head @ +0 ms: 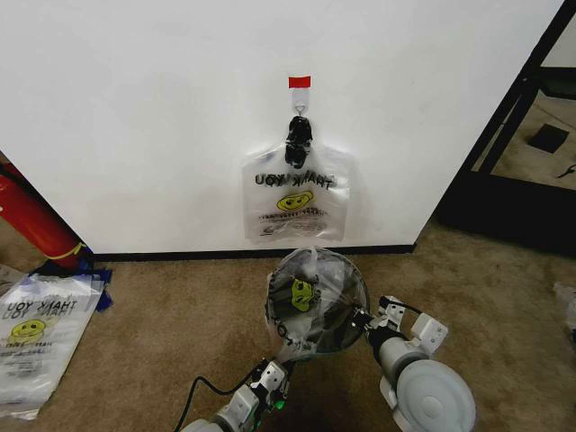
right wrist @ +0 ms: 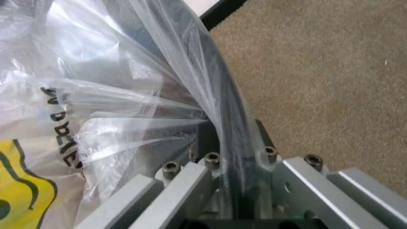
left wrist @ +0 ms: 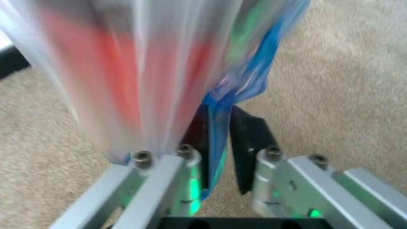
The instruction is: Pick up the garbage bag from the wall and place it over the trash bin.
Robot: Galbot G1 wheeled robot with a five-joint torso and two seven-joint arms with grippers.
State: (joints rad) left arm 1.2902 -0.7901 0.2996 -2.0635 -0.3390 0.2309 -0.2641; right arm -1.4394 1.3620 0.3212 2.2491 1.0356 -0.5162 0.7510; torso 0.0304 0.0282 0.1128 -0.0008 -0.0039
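A garbage bag (head: 306,292) with a yellow smiley face is draped over the round dark trash bin (head: 363,297) on the carpet below the wall (head: 135,108). My left gripper (head: 277,367) sits at the bin's near left side, slightly open around the bag's blue-tinted edge (left wrist: 254,81), which runs between its black pads (left wrist: 245,138). At the bin's right side, my right gripper (head: 363,319) is shut on the bag's plastic (right wrist: 95,95) and the dark bin rim (right wrist: 219,95). Another bag of the same kind (head: 295,202) hangs from the black hook clip (head: 299,135) under a red tape strip (head: 299,82).
A long red cylinder (head: 31,220) leans at the far left. A similar bag (head: 40,328) lies flat on the carpet beside it. A black frame (head: 513,117) stands where the wall ends on the right. Open carpet lies to the bin's right.
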